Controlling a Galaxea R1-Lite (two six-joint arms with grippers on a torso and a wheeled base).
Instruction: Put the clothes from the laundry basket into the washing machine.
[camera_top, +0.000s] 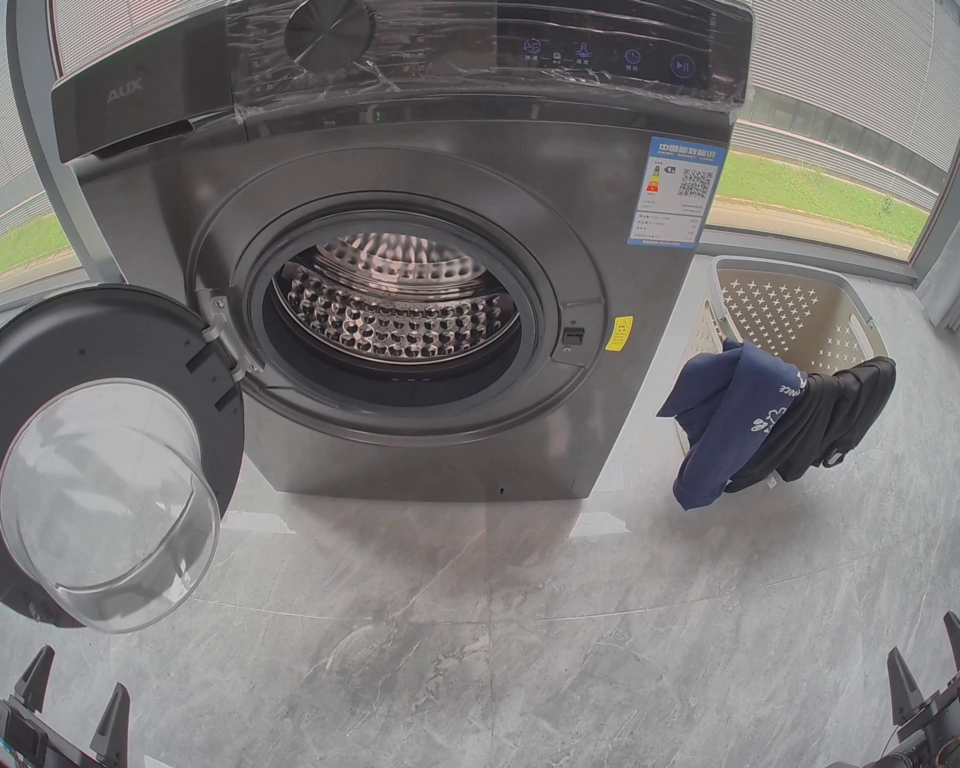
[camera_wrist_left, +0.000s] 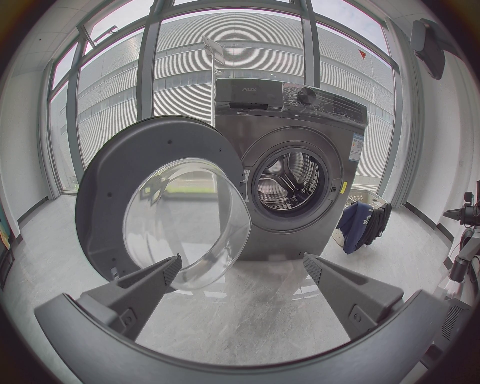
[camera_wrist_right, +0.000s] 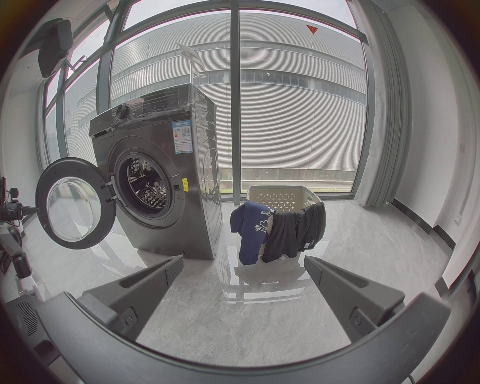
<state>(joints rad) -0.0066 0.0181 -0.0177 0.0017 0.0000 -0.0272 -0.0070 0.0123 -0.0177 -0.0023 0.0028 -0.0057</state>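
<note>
The blue garment and black garment hang over the rim of the beige perforated plastic laundry basket, beside the dark grey washing machine. Our left gripper and right gripper show fingers wide, empty. We judge a tug may tip the basket.

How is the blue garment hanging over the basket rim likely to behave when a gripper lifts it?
The blue garment hangs in folds over the laundry basket rim, so it is probably floppy and will sag. It touches the black garment, so it may drag that along.
</note>
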